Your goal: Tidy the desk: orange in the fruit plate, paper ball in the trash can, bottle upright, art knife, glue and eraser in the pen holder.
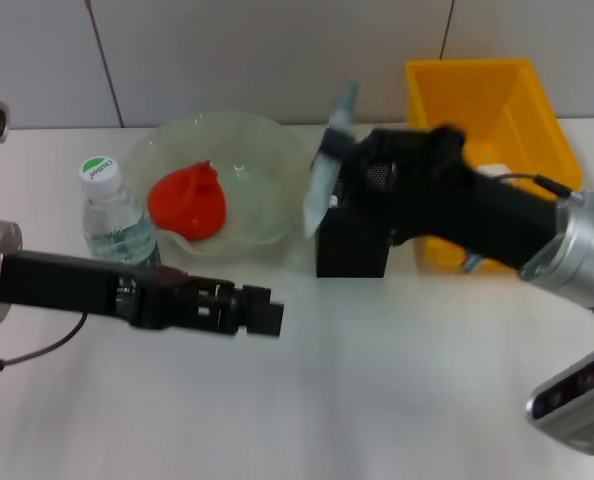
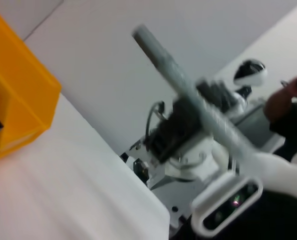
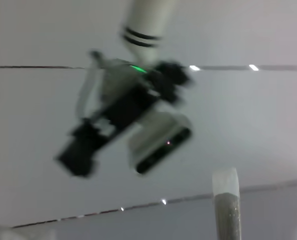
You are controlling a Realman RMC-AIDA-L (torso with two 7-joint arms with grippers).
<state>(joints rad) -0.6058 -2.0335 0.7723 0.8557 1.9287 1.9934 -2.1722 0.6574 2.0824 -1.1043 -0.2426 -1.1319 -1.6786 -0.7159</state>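
— How much room is there around the right gripper [image 1: 339, 160]?

— Plenty. It sits high above the black pen holder [image 1: 352, 245], with the yellow bin [image 1: 497, 120] on its outer side and the glass plate [image 1: 227, 180] on its inner side. The table [image 1: 377, 400] nearer the robot is bare.

— And what does it hold?

— The grey art knife [image 1: 329, 165], clamped between its fingers and tilted, its lower end well above the holder's rim.

— The left gripper [image 1: 262, 312]?

— It hovers over the table, below the plate, fingers open on nothing. The bottle [image 1: 117, 220] stands upright just behind its arm; the orange thing [image 1: 189, 203] lies in the plate.
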